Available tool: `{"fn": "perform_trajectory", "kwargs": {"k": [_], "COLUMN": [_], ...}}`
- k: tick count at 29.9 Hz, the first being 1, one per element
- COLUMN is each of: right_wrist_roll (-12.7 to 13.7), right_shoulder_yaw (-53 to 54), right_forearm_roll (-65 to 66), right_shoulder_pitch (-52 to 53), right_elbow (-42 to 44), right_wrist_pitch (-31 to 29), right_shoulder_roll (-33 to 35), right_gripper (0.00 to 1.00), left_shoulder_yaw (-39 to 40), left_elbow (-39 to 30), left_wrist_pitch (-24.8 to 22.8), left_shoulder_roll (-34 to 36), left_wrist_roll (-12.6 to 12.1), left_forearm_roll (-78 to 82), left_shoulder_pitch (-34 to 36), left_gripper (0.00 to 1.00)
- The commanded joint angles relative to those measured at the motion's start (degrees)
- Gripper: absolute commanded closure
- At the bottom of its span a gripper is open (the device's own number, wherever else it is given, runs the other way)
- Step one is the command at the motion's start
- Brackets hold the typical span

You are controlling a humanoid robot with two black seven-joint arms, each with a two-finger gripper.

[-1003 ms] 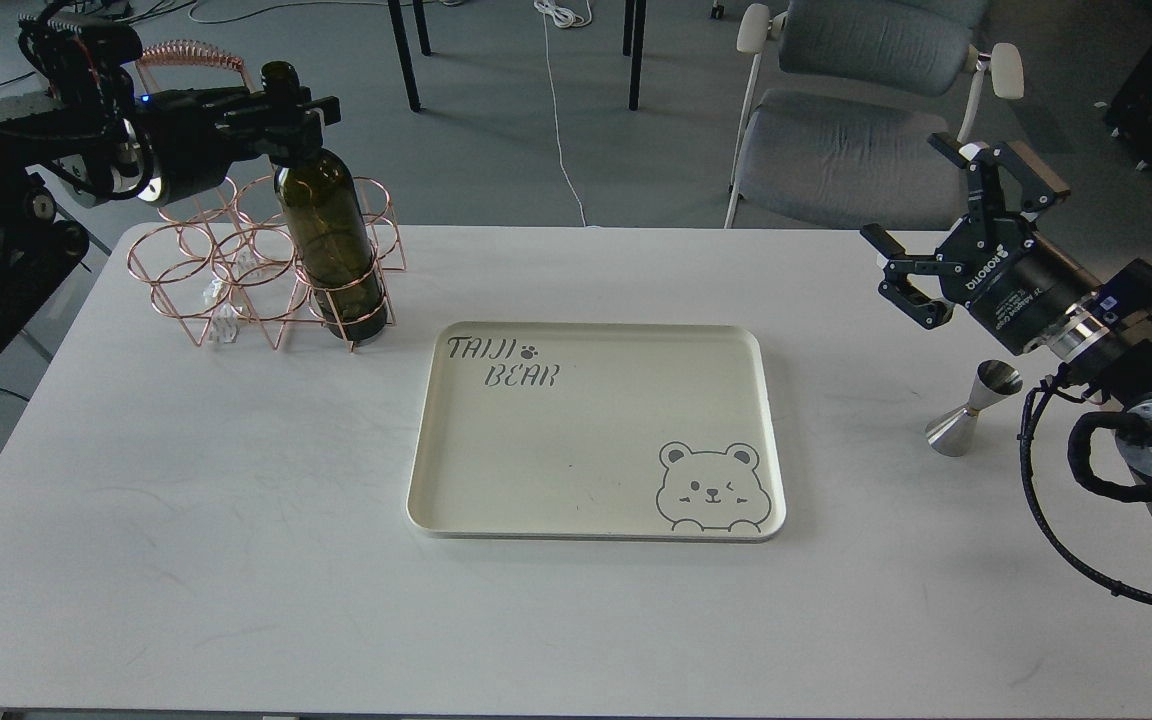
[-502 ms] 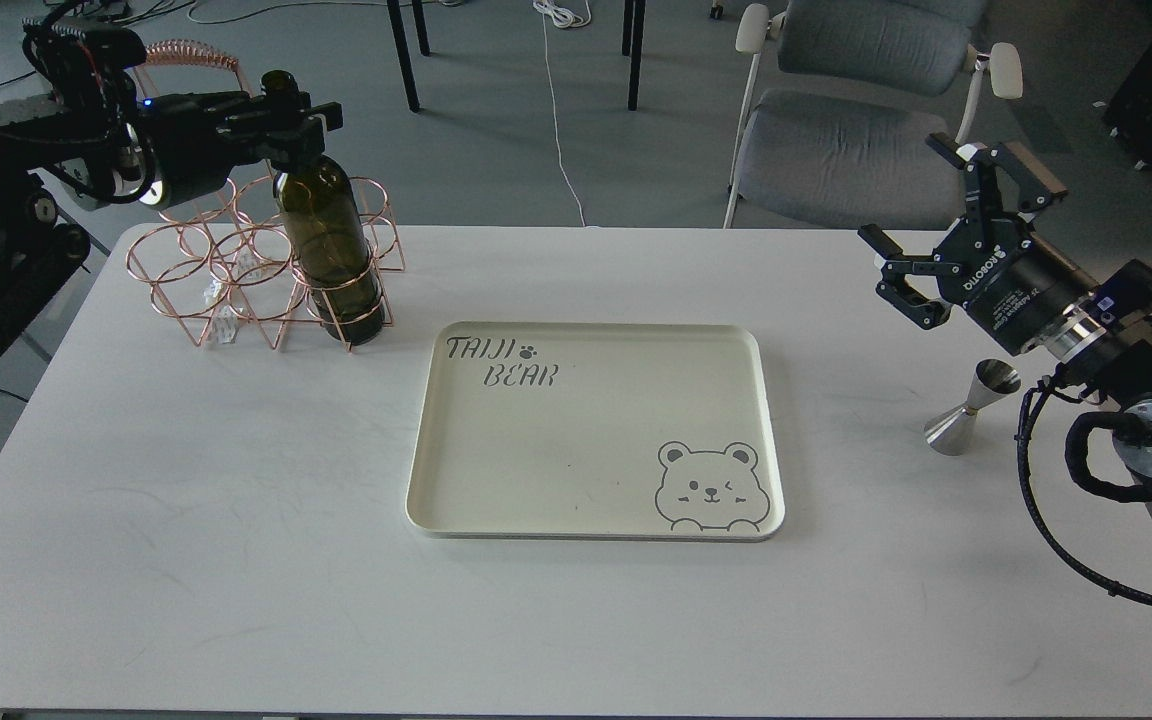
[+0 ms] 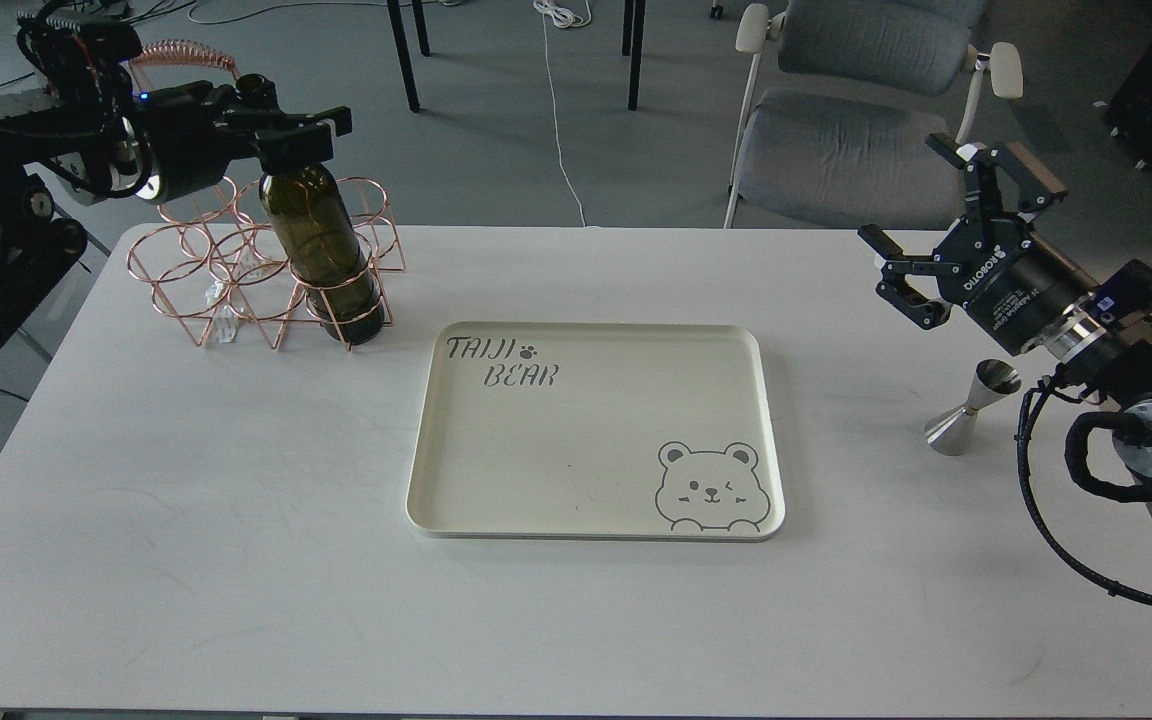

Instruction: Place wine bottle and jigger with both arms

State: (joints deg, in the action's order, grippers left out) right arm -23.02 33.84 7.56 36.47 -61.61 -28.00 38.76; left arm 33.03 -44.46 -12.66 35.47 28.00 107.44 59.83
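So there's a copper wire rack (image 3: 236, 270) at the back left of the white bench (image 3: 236, 500), and the wine bottle (image 3: 321, 250) sits in its front-right ring, leaning with the neck tipped left. The other rings look mostly bare, with a couple of small clear bits low down that I can't make out. The cream tray (image 3: 596, 520) in the middle — the one with "TAIJI BEAR" and a bear face printed on it — has nothing in it. The left tool (image 3: 286, 135) is letting go of the bottle's neck, fingers opened round it. Compared with a second ago the bottle has tipped further left, its mouth has shifted that way, and the left tool has gone with it; the base is still in the same ring. The right tool (image 3: 921, 225) hasn't really budged: fingers spread wide apart, holding nothing, hanging above and just behind the jigger (image 3: 971, 405). That one stands upright on the bench, well off to the right of the tray — same spot as before. Count: one bottle, one jigger, one tray, one rack, two arms, and one grey chair (image 3: 856, 120) behind the bench.
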Motion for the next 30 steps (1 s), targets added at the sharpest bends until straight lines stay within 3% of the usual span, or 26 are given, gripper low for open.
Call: {"fn": "perform_trajectory", "kwargs": {"k": [1,10,13,16,22,30], "right_wrist_roll": [0.0,0.0,0.0,-0.09,-0.09,0.08], "right_shoulder_yaw": [-0.09,-0.09,0.08,1.13,3.94,7.02], "right_forearm_roll": [0.0,0.0,0.0,0.0,0.0,-0.09], "right_shoulder_pitch": [0.0,0.0,0.0,0.0,-1.14,-3.33], "right_elbow": [0.0,0.08,0.17,0.26,0.52,1.58], "right_wrist_pitch": [0.0,0.0,0.0,0.0,1.98,3.91], "right_shoulder_roll": [0.0,-0.17,-0.78,-3.24,-6.58,-9.58], "right_gripper": [0.01,0.01,0.01,0.01,0.01,0.01], "left_shoulder_yaw": [0.02,0.1,0.63,0.37,1.16,10.11], "left_elbow": [-0.54,-2.65,-7.29,-14.41,-25.31,-31.57], "left_wrist_pitch": [-0.26,-2.01,-2.63,-2.28,-2.02,-0.35], "left_shoulder_roll": [0.91,3.02,3.55,3.72,3.29,-2.68], "left_wrist_roll": [0.0,0.0,0.0,0.0,0.0,0.0], "left_forearm_roll": [-0.13,-4.25,-11.44,-29.67,-63.29,-64.82], "left_shoulder_pitch": [3.44,15.66,16.37,15.32,1.89,-22.8], "left_gripper": [0.0,0.0,0.0,0.0,0.0,0.0]}}
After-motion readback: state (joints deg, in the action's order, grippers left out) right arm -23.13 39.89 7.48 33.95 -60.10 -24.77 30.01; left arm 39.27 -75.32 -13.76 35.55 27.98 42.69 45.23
